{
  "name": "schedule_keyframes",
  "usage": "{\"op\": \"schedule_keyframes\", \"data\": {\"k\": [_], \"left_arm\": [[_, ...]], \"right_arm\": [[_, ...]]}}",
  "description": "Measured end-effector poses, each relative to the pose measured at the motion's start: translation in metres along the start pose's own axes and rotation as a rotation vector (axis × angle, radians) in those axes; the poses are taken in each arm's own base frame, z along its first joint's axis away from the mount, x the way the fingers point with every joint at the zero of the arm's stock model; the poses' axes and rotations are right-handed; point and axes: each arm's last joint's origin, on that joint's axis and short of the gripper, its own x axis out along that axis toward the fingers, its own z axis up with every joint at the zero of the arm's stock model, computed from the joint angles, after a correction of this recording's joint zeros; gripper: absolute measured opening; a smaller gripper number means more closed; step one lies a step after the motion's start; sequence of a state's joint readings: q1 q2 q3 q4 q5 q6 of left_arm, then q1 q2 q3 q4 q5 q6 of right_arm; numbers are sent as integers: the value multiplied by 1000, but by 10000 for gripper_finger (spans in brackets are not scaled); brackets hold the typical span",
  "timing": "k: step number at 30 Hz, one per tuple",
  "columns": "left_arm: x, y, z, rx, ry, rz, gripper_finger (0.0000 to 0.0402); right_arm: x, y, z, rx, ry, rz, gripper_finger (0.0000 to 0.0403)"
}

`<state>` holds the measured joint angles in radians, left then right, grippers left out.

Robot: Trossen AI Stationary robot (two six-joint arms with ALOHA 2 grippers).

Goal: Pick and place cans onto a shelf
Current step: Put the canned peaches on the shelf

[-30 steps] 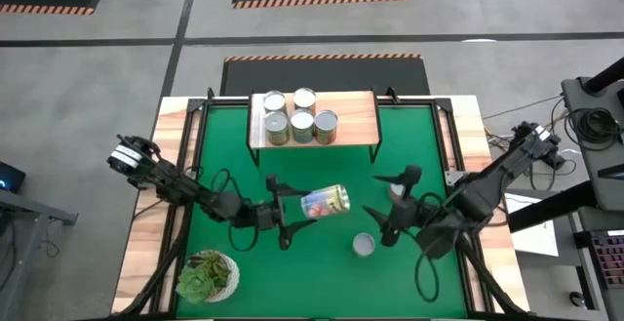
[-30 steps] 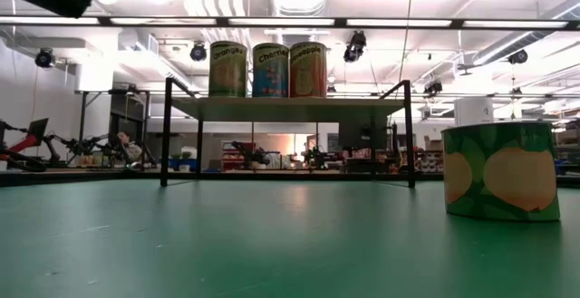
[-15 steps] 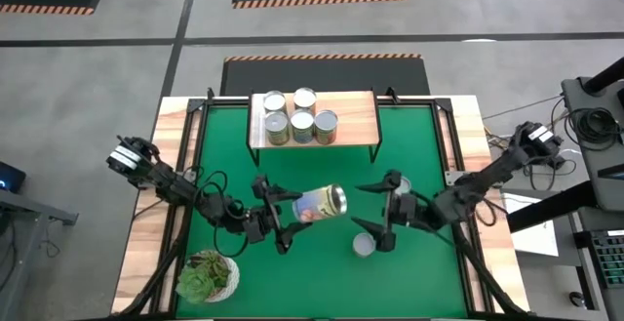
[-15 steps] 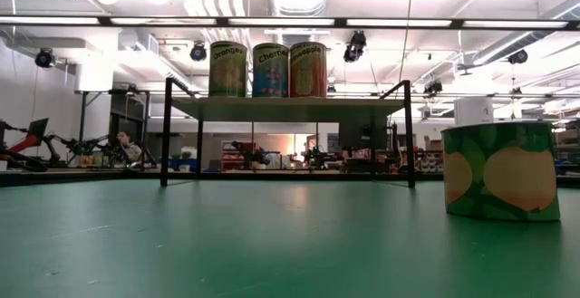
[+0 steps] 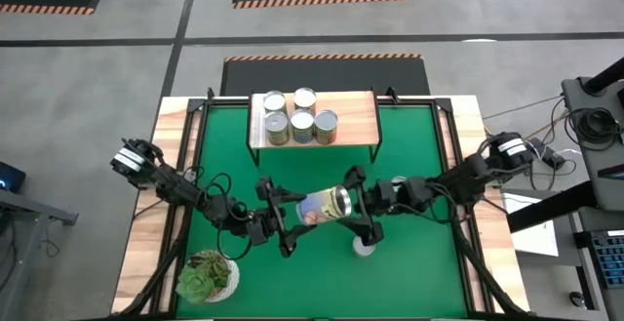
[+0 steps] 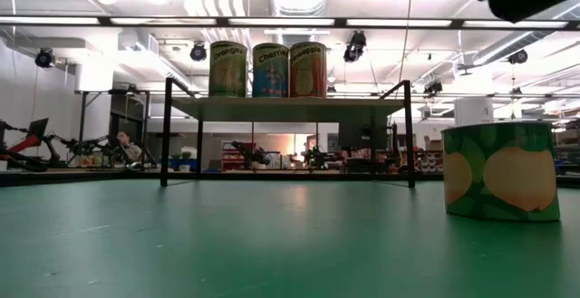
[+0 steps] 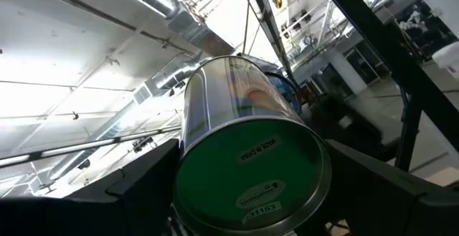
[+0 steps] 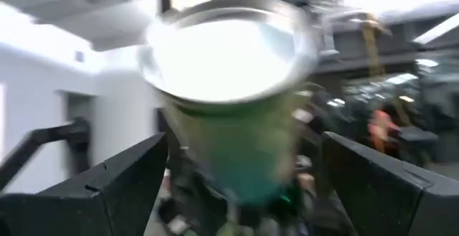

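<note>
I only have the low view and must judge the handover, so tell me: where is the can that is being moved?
Observer: The held can lies sideways above mid-table in the left gripper.
Operator: And the right arm?
Observer: The right gripper is open at the can's shiny end, fingers either side.
Operator: How many cans are on the shelf? I count three.
Observer: Five shelf cans stand on the shelf.

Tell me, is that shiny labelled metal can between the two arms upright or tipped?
Tipped. The labelled metal can lies sideways above the table in the left gripper; its shiny end faces the right gripper.
</note>
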<state>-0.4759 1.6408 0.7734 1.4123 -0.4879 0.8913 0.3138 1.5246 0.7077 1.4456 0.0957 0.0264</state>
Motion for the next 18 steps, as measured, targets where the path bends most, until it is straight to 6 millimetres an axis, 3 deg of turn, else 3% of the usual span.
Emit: {"op": "schedule_keyframes", "data": {"k": [4, 18], "left_arm": [[0, 1, 1, -4, -1, 18, 302], [0, -5, -7, 2, 33, 9, 304]], "right_arm": [[13, 4, 0, -43, -30, 72, 352], [36, 6, 3, -147, -68, 63, 352]]}}
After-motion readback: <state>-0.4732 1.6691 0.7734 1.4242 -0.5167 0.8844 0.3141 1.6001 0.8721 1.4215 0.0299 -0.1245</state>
